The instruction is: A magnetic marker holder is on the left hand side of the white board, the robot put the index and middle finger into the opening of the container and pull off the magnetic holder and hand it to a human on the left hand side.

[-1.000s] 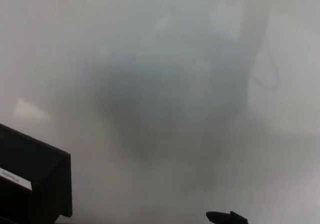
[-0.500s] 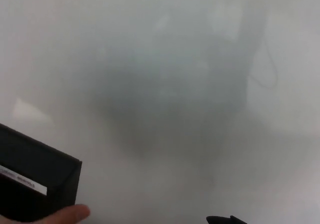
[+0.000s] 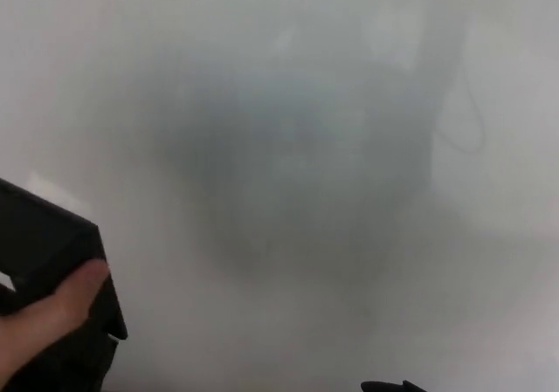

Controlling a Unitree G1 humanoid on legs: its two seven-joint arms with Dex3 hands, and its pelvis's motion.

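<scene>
The black magnetic marker holder point(image 3: 44, 244) is at the lower left of the head view, in front of the whiteboard point(image 3: 288, 147), tilted with one corner pointing right. A person's hand point(image 3: 48, 318) grips it from below, thumb pressed on its front face. Only a small black tip of what looks like my right hand point(image 3: 393, 386) shows at the bottom edge, right of centre and well apart from the holder. Too little of it shows to read its state. What looks like part of my left hand is at the lower left, under the holder.
The glossy whiteboard fills the whole view and carries a dim, blurred dark reflection point(image 3: 297, 174) in its middle. A thin curved line point(image 3: 472, 121) shows at the upper right.
The holder has shifted left and up and tilted. The person's thumb, first just under it, now lies on its front. The black tip at the bottom edge has sunk lower.
</scene>
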